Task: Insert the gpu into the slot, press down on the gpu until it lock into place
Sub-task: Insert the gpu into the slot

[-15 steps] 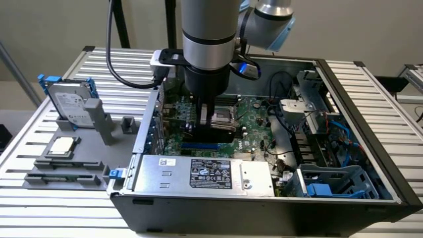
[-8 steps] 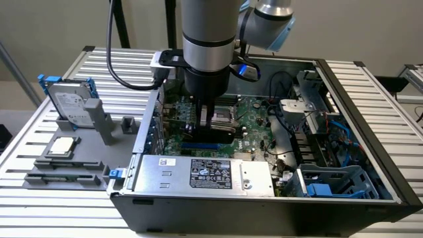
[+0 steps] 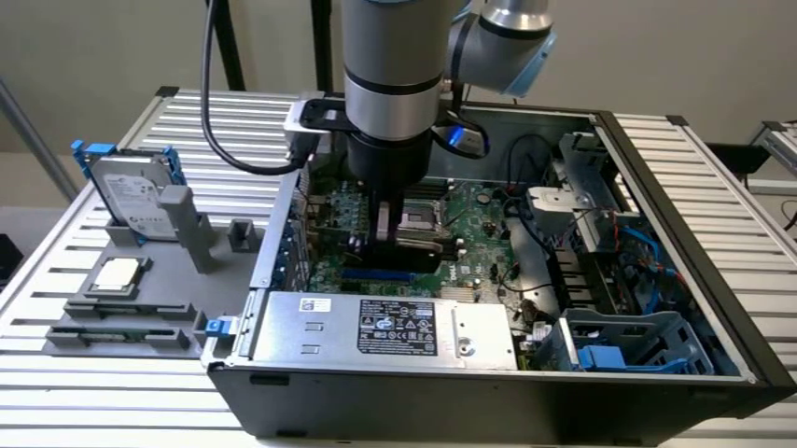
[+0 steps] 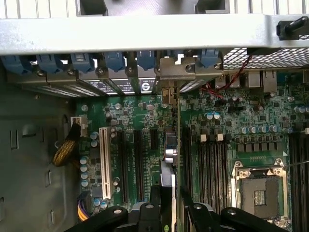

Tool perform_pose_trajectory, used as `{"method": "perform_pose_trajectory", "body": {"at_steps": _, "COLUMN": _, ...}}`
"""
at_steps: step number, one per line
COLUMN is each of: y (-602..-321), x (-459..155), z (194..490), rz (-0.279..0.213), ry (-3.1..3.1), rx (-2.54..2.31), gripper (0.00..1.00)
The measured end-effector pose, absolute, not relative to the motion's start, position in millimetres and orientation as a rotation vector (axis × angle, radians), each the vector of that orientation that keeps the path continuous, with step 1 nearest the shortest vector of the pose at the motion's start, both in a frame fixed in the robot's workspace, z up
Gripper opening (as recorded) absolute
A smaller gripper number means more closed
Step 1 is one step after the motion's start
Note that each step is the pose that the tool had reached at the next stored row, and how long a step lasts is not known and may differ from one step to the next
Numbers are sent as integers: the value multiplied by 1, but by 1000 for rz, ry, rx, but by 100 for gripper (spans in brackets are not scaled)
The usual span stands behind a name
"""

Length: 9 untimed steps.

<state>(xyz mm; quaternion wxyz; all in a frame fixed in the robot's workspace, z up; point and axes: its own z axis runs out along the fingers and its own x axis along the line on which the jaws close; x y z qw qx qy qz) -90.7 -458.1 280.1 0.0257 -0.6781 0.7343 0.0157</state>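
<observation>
My gripper (image 3: 401, 239) hangs inside the open computer case, over the green motherboard (image 3: 480, 266). It is shut on the gpu (image 3: 409, 254), a thin black card held upright on its edge. Just below the card's lower edge a bit of the blue slot (image 3: 373, 277) shows. In the wrist view the gpu (image 4: 176, 145) appears edge-on as a thin line. It runs from its metal bracket (image 4: 175, 72) at the case's rear panel back to my gripper (image 4: 174, 212), with a black finger (image 4: 155, 208) on either side. The card hides the slot beneath it there.
A silver power-supply box (image 3: 386, 327) lies at the case's near side. Black memory slots (image 4: 212, 164) and the CPU socket (image 4: 260, 193) flank the card on one side, and black and white expansion slots (image 4: 104, 162) on the other. A hard drive (image 3: 131, 201) stands outside on a grey rack.
</observation>
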Motion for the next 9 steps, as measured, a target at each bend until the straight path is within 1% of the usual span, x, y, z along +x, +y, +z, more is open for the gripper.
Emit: {"method": "perform_pose_trajectory", "body": {"at_steps": 9, "y": -458, "x": -91, "z": 277, "rz": 50, "ry": 2268, "rx": -2100, "gripper": 26}}
